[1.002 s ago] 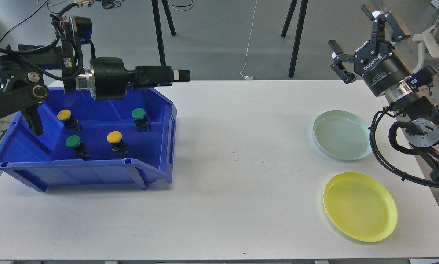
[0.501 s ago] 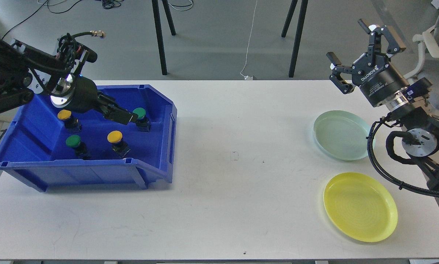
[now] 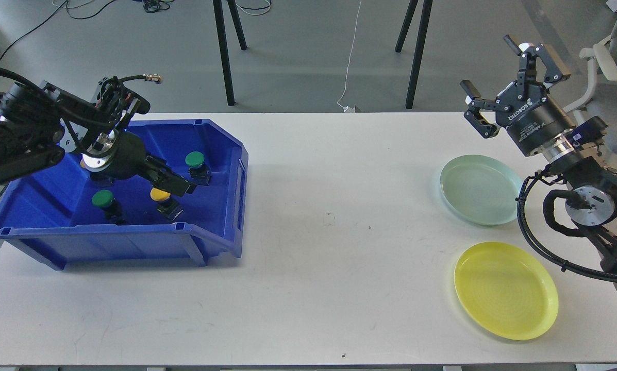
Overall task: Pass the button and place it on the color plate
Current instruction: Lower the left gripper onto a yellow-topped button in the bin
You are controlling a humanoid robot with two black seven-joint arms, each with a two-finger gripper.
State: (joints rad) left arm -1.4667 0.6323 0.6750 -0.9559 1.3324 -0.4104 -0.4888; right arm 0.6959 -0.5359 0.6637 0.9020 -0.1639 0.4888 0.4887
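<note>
A blue bin (image 3: 40, 206) sits at the left end of a white table (image 3: 329, 268), holding push buttons: a green one (image 3: 103, 199) near the front wall, a yellow one (image 3: 160, 196) at centre and a second green one (image 3: 195, 159) toward the back right. The left gripper (image 3: 180, 186) reaches down inside the bin, its tip right over the yellow button; whether its fingers are spread or closed cannot be told from this angle. Across the table on the right lie a pale green plate (image 3: 481, 189) and, nearer the front edge, a yellow plate (image 3: 505, 290), both bare. Above the far right edge, the right gripper (image 3: 500, 77) hangs in the air with fingers spread wide, holding nothing
</note>
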